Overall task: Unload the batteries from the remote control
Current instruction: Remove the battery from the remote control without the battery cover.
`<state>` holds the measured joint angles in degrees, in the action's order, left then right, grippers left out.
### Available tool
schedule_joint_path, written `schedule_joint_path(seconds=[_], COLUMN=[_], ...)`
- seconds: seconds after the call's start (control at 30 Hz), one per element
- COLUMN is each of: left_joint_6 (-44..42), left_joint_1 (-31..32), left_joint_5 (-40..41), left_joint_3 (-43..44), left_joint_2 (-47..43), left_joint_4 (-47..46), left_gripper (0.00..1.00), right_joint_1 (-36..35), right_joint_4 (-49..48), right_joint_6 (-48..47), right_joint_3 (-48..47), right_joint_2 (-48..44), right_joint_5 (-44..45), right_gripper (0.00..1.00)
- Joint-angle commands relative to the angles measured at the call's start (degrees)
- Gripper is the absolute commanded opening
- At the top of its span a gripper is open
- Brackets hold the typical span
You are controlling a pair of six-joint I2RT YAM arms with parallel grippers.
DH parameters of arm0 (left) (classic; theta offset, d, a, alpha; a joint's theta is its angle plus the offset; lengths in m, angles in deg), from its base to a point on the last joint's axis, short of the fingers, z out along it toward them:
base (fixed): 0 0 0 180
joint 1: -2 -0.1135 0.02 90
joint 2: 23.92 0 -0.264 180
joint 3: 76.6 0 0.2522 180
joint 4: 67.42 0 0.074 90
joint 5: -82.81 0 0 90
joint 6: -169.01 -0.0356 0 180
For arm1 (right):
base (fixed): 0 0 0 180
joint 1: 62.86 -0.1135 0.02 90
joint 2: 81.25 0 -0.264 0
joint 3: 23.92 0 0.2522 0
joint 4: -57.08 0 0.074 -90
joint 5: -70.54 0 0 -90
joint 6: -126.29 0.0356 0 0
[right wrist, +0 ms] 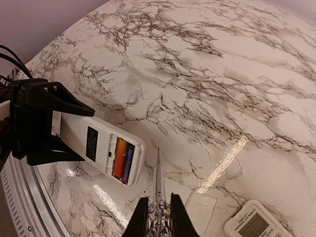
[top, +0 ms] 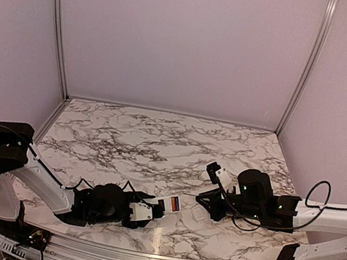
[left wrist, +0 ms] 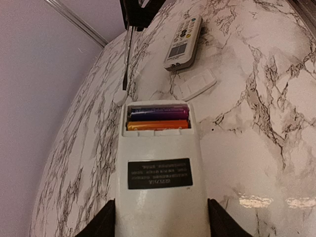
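Note:
My left gripper (left wrist: 160,224) is shut on the lower body of a white remote (left wrist: 158,163), held back side up with its battery bay open. Two batteries lie side by side in the bay, an orange one (left wrist: 158,125) and a dark blue one (left wrist: 158,113). They also show in the right wrist view, orange (right wrist: 118,157) and blue (right wrist: 128,159). My right gripper (right wrist: 159,217) is shut on a thin pointed metal tool (right wrist: 158,182). Its tip points past the remote's open end (right wrist: 138,153) and stays apart from it. In the top view my left gripper (top: 148,208) and right gripper (top: 205,202) face each other.
A second white remote (left wrist: 183,42) lies face up on the marble table, beyond the held one. A flat white cover piece (left wrist: 197,84) lies beside it; it also shows in the right wrist view (right wrist: 200,206). The table's metal front edge (top: 140,257) runs in front of both grippers.

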<state>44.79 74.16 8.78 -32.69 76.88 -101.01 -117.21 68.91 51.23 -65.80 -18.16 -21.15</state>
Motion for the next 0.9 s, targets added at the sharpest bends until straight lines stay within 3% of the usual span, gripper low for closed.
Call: schedule_joint_path(seconds=[0.0, 0.13, 0.3, 0.6, 0.87], left_joint_6=[2.3, 1.1, 1.9, -0.5, -6.4], left_joint_1=[-0.4, -0.4, -0.4, -0.4, -0.3], left_joint_5=[-0.8, -0.3, -1.3, -5.8, -9.3], left_joint_3=[0.4, 0.1, 4.5, 1.8, -4.7], left_joint_2=[-2.7, -3.4, -2.3, -4.3, -5.1], left_joint_4=[-2.2, -2.7, 6.1, 5.2, -5.1], left_gripper=[0.00, 0.00, 0.00, 0.00, 0.00], right_joint_1=[0.2, 0.1, 0.2, 0.2, 0.1], right_joint_4=[0.4, 0.5, 0.6, 0.8, 0.8], right_joint_6=[0.1, 0.1, 0.3, 0.2, -0.5], right_joint_3=[-1.3, -1.4, -1.4, -1.4, -1.5], right_joint_2=[-0.7, -0.9, -1.0, -1.2, -1.1], right_joint_5=[1.3, 1.2, 1.2, 1.4, 1.4], right_gripper=[0.00, 0.00, 0.00, 0.00, 0.00])
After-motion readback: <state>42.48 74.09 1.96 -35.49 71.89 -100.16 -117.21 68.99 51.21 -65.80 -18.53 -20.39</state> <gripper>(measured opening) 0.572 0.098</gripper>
